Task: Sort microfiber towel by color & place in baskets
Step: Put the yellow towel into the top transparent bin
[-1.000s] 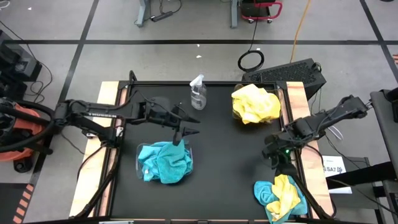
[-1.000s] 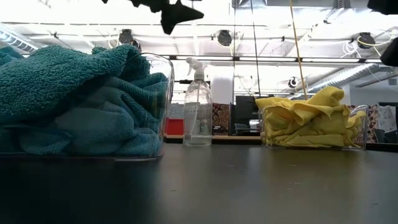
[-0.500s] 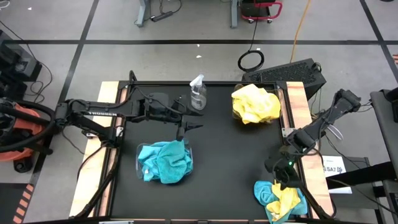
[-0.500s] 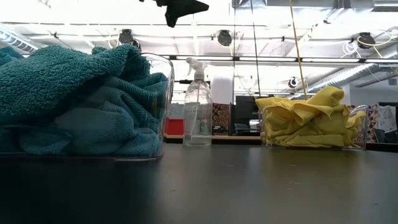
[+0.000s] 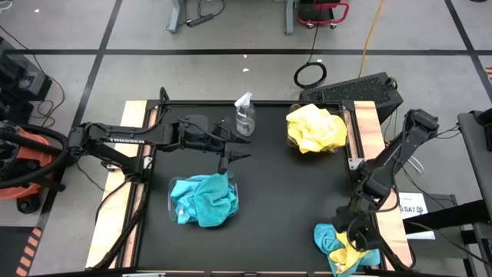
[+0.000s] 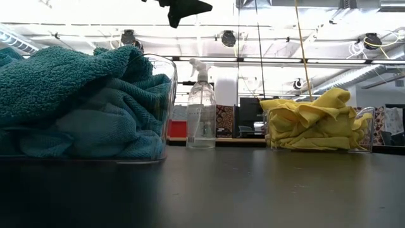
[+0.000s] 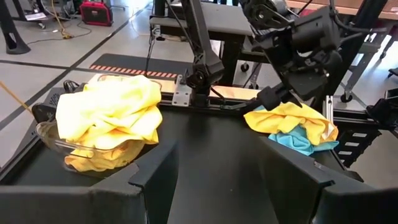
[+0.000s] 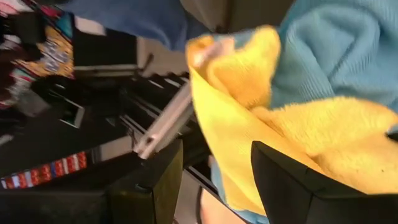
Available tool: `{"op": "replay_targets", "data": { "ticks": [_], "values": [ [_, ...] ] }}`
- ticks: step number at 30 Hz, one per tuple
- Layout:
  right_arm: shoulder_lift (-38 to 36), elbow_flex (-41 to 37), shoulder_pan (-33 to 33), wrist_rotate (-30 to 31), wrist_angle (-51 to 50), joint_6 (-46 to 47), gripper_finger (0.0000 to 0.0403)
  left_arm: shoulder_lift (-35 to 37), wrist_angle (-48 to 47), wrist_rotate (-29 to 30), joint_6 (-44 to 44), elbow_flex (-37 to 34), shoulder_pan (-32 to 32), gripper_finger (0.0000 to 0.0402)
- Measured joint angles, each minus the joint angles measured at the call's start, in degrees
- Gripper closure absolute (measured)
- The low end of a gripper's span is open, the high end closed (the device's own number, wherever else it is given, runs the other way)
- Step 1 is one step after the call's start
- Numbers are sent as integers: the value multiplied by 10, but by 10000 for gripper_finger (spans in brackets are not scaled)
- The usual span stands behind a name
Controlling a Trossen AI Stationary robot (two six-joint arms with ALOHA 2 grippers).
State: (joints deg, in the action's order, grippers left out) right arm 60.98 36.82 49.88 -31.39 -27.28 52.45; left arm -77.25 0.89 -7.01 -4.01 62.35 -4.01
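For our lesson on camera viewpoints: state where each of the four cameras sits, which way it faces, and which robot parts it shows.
High: overhead, looking down; both arms, whole table.
Low: table height, level; left gripper overhead.
Left wrist: past its open fingers toward the yellow basket; right gripper there too.
Right wrist: close on the unsorted pile; own fingers.
Shared: high and left wrist both show that pile.

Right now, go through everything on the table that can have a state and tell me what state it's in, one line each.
Teal basket: heaped with teal towels.
Yellow basket: heaped with yellow towels.
Unsorted pile: yellow and teal towels tangled at the table's corner.
Spray bottle: upright.
Left gripper: open, empty, raised beside the teal basket.
Right gripper: open, coming down toward the unsorted pile.
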Motion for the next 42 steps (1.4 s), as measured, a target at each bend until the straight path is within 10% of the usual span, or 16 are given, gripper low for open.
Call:
{"op": "replay_targets", "data": {
  "ticks": [17,30,42],
  "values": [
    [118,0,98,43,-50,22,224,0,0,0,0,0,0,182],
    [172,0,110,61,-50,4,388,0,0,0,0,0,0,182],
    [145,0,110,87,-43,44,401,0,-1,0,0,0,0,182]
  ]
}}
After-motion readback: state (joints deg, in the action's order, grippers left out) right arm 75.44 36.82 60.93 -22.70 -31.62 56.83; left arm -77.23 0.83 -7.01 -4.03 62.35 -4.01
